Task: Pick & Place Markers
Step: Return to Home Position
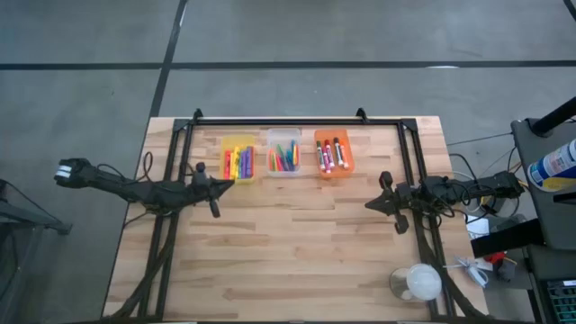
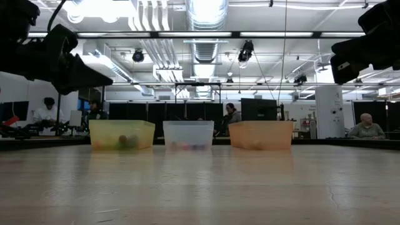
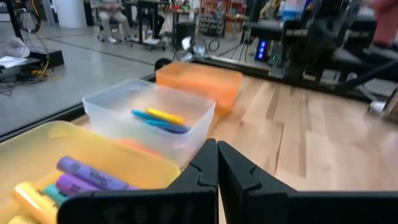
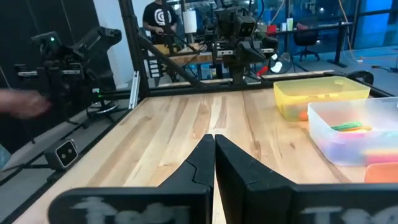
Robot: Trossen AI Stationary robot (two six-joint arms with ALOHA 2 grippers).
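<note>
On the wooden worktop (image 1: 297, 252), markers (image 1: 284, 160) lie in three bins (image 1: 283, 133); left pincer (image 3: 217, 152) and right pincer (image 4: 214, 142) are closed, empty.

Open tabletop (image 1: 297, 252) (bins (image 2: 188, 134) at back)

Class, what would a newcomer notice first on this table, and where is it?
Three small bins stand in a row at the far edge of the table: yellow bin, clear bin, orange bin, each holding bright markers. Then the two dark arms: the left gripper is raised beside the yellow bin, the right gripper nearer and right of the orange bin, both with jaws shut.
</note>
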